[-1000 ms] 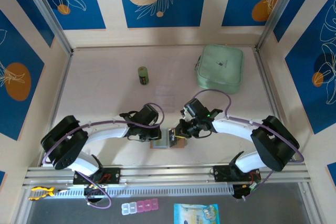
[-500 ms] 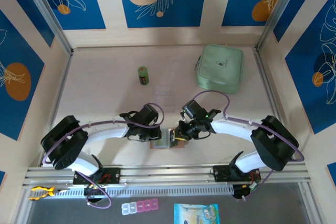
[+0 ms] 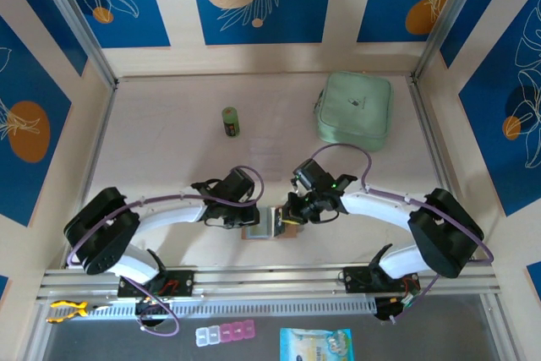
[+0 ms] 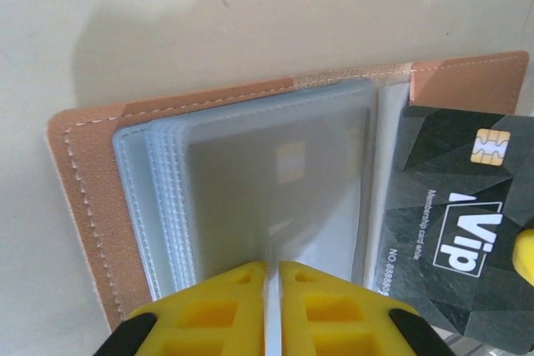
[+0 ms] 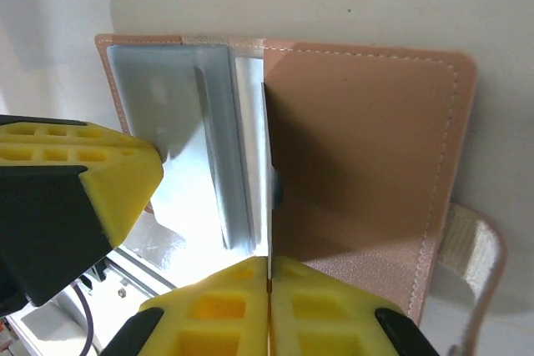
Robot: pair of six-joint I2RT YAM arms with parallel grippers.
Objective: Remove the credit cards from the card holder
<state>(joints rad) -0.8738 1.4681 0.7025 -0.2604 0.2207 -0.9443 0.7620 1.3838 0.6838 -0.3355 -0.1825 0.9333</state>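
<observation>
The salmon-pink card holder (image 3: 269, 227) lies open on the table near the front middle, between both grippers. My left gripper (image 4: 273, 268) is shut on the edge of a greyish clear pocket (image 4: 275, 164) of the card holder (image 4: 83, 206). A dark credit card (image 4: 442, 206) with a gold chip and "VIP" print stands over the holder's right half. In the right wrist view this credit card (image 5: 267, 164) shows edge-on, with my right gripper (image 5: 269, 260) shut on its near end. The pink flap (image 5: 359, 147) lies flat to its right. From above, the left gripper (image 3: 251, 219) and right gripper (image 3: 288, 215) almost meet.
A mint-green zip pouch (image 3: 355, 109) lies at the back right and a small green bottle (image 3: 230, 121) stands at the back middle. The metal rail (image 3: 270, 278) runs along the front edge, close in front of the holder. Side walls close in the table.
Almost nothing differs. The right arm has shifted very slightly; both grippers stay at the card holder.
</observation>
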